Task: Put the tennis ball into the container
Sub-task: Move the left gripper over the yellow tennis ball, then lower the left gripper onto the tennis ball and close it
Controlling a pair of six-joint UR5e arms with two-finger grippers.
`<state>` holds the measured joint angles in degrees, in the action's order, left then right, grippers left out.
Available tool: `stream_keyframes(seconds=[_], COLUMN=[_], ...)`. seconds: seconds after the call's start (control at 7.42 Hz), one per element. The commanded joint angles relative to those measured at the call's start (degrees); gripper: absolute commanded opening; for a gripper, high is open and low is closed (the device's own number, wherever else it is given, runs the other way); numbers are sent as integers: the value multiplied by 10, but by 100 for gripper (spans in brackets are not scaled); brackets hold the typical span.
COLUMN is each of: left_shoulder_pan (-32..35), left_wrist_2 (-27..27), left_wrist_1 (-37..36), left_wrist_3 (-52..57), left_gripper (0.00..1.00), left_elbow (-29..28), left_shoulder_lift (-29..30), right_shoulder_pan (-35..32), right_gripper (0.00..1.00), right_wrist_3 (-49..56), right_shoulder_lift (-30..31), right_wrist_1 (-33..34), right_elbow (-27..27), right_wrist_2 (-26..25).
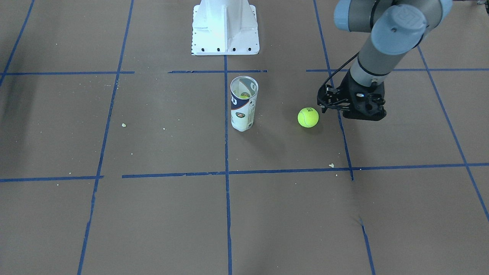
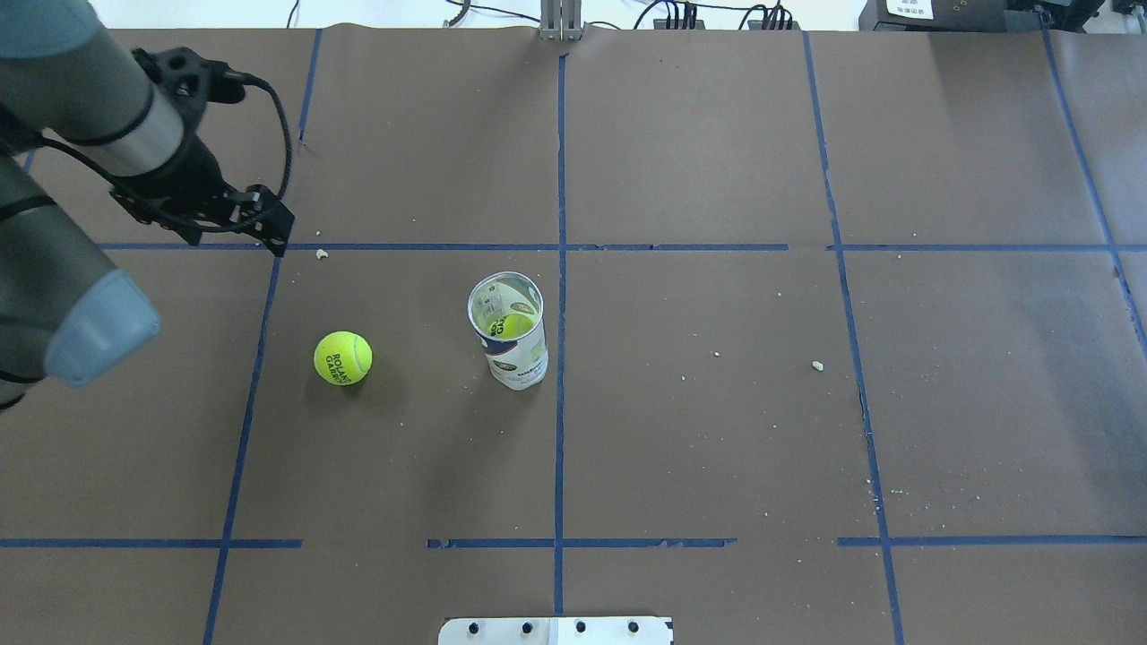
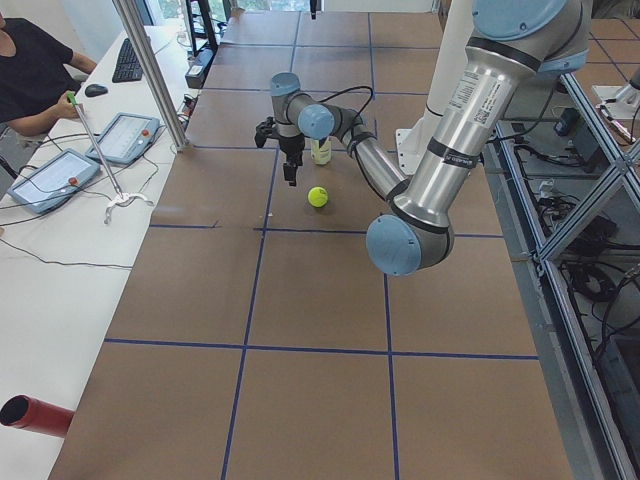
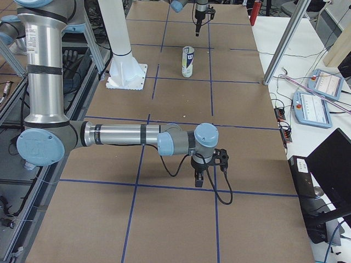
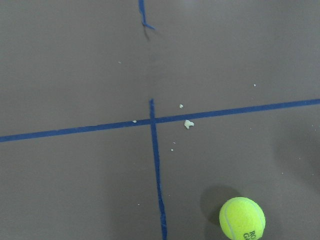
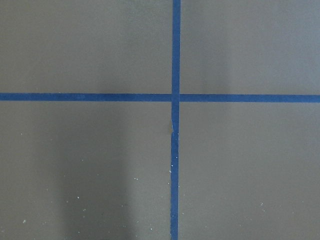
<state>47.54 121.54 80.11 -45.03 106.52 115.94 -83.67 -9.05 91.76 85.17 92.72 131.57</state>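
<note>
The left arm point(image 3: 450, 130) reaches far forward, its left gripper point(image 3: 290, 176) pointing straight down. The right arm point(image 4: 120, 134) stretches out level, its right gripper point(image 4: 199, 179) also pointing down. Both grippers' fingers are spread wide open.

The tennis ball point(image 2: 342, 357) lies on the tabletop point(image 2: 717, 448), to the robot's left of the container point(image 2: 508, 333), near it but not touching. The container stands upright just left of the centre tape line point(image 2: 559, 430), straight ahead of the robot's pedestal point(image 2: 556, 631). A second ball point(image 2: 514, 324) sits inside the container. The left claw point(image 2: 258, 220) hangs above the tabletop beyond the tennis ball, farther from the robot and a little more to its left, apart from the ball. The right claw point(image 4: 199, 178) hangs over the tabletop's right end, well apart from both ball and container.
</note>
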Motion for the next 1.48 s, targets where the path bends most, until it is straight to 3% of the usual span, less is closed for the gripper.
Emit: stream_keyframes(seconds=[0.0, 0.13, 0.67, 1.35], left_shoulder_pan=[-33, -45, -94, -109], left_wrist_2=[-22, -22, -25, -33], left_wrist_1=[112, 149, 154, 176], left_wrist_3=[-119, -153, -217, -221], left_gripper=[100, 100, 100, 100], left_elbow=[-47, -49, -51, -68], left_shoulder_lift=[-19, -35, -44, -47], right_shoulder_pan=[0, 0, 0, 0], right_gripper=[100, 100, 100, 100], right_wrist_3=[0, 0, 0, 0], right_shoulder_lift=[0, 0, 0, 0], right_wrist_1=[0, 0, 0, 0], right_elbow=[0, 0, 0, 0], right_wrist_2=[0, 0, 0, 0])
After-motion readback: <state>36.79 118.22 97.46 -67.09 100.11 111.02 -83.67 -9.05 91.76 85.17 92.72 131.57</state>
